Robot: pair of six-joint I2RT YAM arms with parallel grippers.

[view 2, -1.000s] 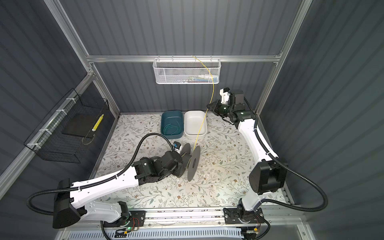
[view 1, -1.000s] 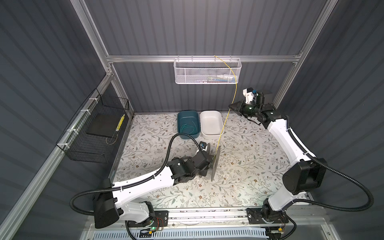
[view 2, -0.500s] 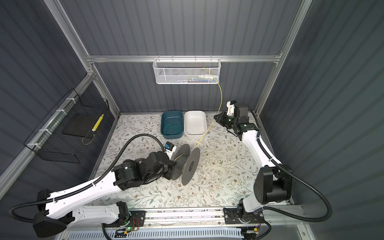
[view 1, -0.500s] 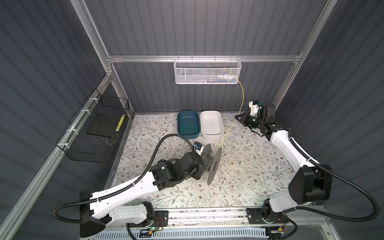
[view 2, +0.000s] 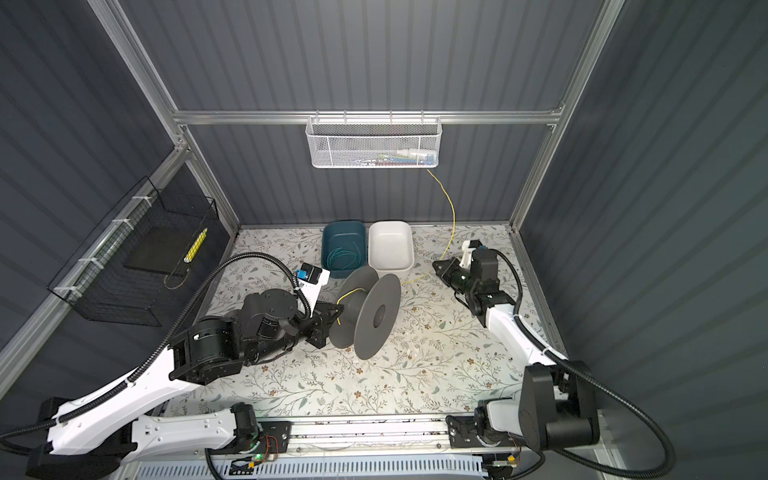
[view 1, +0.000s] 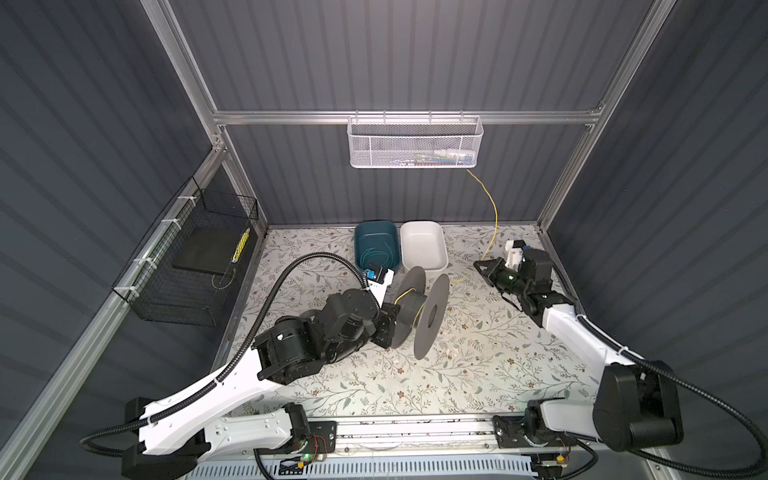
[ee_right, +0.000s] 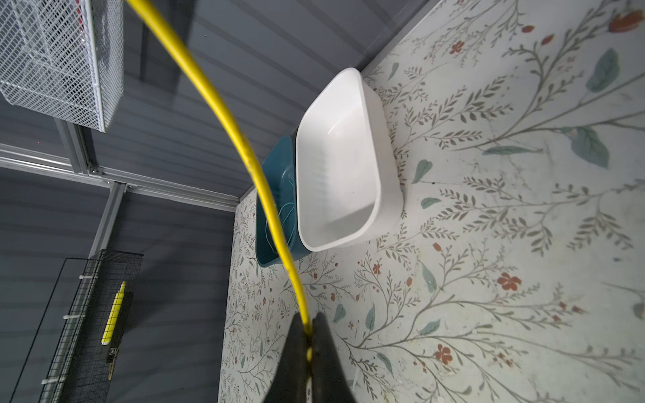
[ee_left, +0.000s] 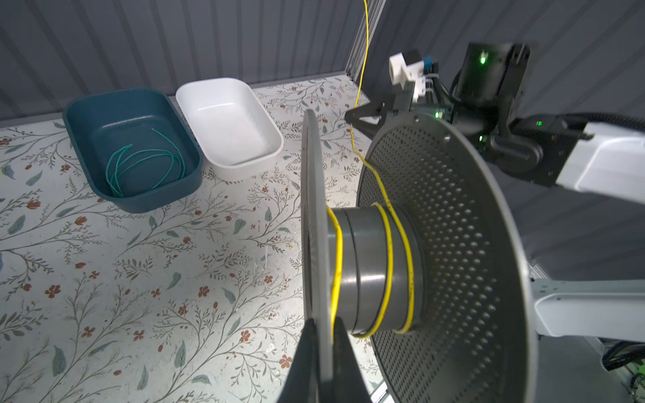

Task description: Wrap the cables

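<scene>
Yellow cable [view 1: 496,210]: thin and bright, its free end is arcing up in the air in front of the back wall, and it is passing through the pinched tips of the right gripper [view 1: 478,262].
Wound end: it is circling the hub of the grey spool [view 1: 432,309] in about three loose turns.
Teal cable [ee_left: 150,151]: thin, it is lying in loose loops inside the dark teal bin [ee_left: 164,195], untouched.

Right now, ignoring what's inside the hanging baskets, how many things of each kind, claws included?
Cables: 2 (yellow cable, teal-green cable)
Tubs: 2 (teal tub, white tub)
Spool: 1
Hanging baskets: 2 (white mesh basket, black wire basket)
Claws: 2 (left claw, right claw)
Total: 9
</scene>
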